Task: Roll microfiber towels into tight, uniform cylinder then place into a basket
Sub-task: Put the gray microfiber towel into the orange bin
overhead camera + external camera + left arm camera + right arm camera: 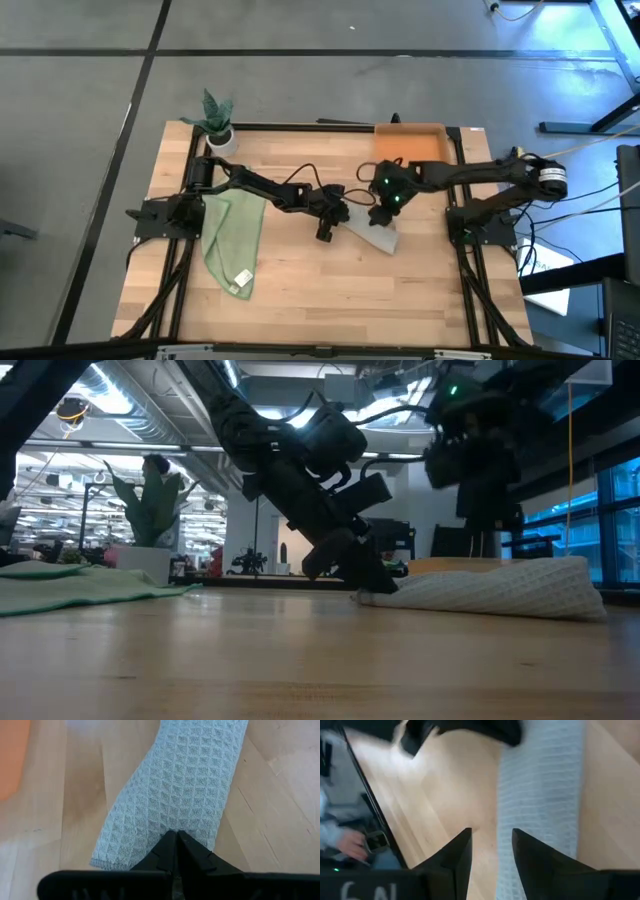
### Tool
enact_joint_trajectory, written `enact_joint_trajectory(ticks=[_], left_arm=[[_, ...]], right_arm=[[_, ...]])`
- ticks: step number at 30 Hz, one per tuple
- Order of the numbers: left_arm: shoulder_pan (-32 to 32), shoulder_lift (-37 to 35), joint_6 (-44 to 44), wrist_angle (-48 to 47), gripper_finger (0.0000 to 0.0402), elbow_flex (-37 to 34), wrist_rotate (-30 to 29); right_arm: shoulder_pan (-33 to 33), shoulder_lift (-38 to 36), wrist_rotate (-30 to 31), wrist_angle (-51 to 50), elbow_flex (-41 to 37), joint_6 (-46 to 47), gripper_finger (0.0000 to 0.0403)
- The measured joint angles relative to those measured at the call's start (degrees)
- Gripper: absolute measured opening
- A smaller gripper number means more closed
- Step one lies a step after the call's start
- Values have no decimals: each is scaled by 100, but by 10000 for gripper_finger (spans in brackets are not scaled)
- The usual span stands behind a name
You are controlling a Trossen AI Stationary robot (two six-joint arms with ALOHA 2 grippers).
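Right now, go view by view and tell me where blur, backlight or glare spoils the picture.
High view: even light, sharp. Low view: bright ceiling lights and windows behind leave both arms as dark silhouettes; the near tabletop is soft. Left wrist view: grey towel weave crisp, left gripper sharp. Right wrist view: motion-smeared, towel texture streaked, right gripper edges soft.

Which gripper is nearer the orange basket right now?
Right. The right gripper hangs open over the grey towel, just below the basket; the left gripper, shut on that towel's edge, sits farther off.
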Motion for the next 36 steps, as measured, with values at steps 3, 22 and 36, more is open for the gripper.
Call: enact_joint_trajectory(ticks=[3,22,36], left_arm=[[7,2,0,0,14,0,-7],[9,4,0,55,14,-11,3],[11,4,0,81,14,-11,6]], right_arm=[[456,-98,386,-46,0,-351,141],[1340,-113,1126,-698,0,99,130],[1286,-113,1034,-632,0,51,215]])
